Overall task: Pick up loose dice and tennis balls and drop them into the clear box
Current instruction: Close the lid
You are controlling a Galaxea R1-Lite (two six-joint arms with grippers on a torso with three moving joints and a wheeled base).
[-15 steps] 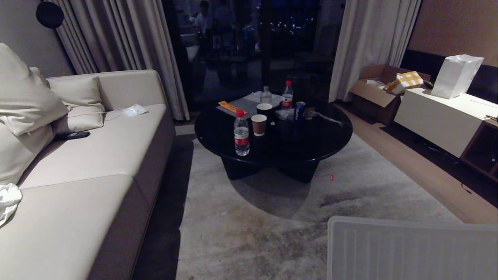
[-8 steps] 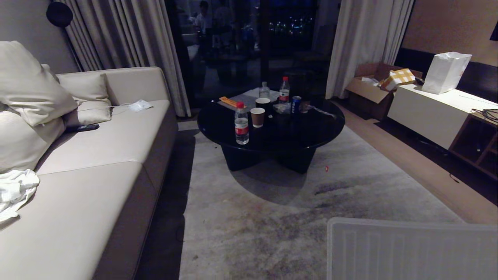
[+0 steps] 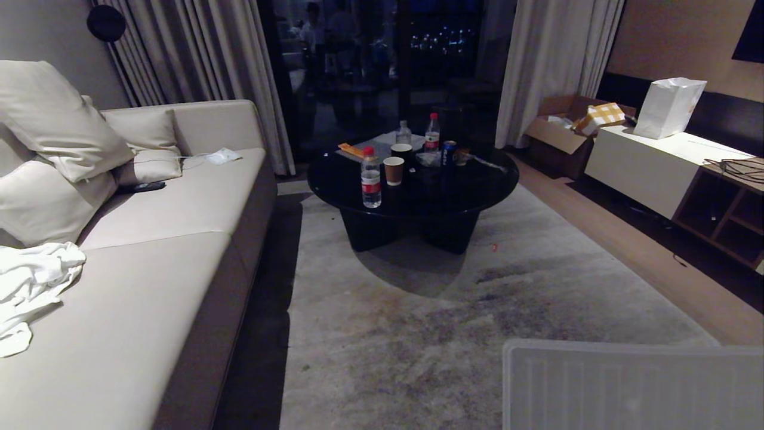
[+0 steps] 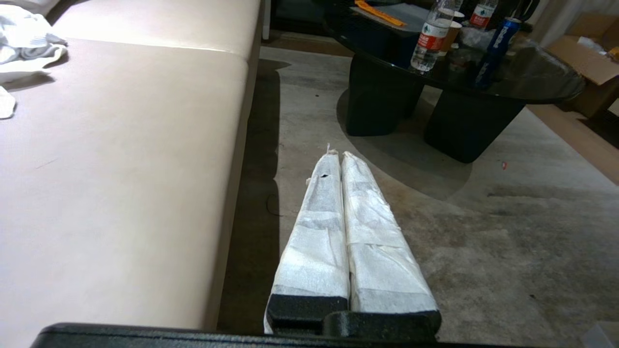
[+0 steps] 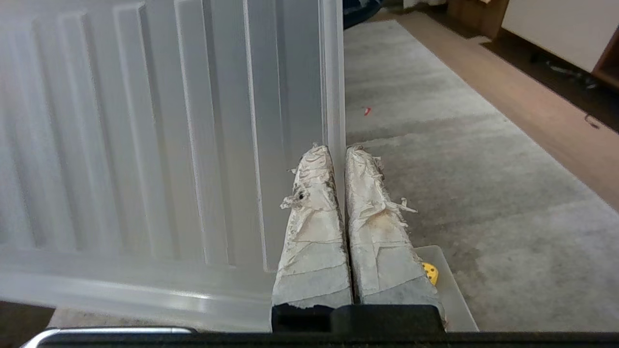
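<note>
My right gripper (image 5: 337, 151) is shut on the edge of a flat ribbed clear lid (image 5: 145, 145), which also fills the lower right corner of the head view (image 3: 627, 382). Under that gripper a corner of the clear box (image 5: 454, 295) shows, and a yellow die (image 5: 429, 272) with dark dots lies in it. My left gripper (image 4: 337, 155) is shut on nothing and hangs over the carpet beside the sofa. No tennis balls are in view. Neither gripper shows in the head view.
A beige sofa (image 3: 149, 269) with cushions and a white cloth runs along the left. A round black table (image 3: 471, 185) holds bottles, cups and a can. A tiny red bit (image 3: 494, 246) lies on the grey carpet. A white cabinet (image 3: 644, 167) stands at right.
The whole head view has shifted: table and sofa sit farther off and more of the carpet shows, so the camera moved. The lid keeps its place in the picture.
</note>
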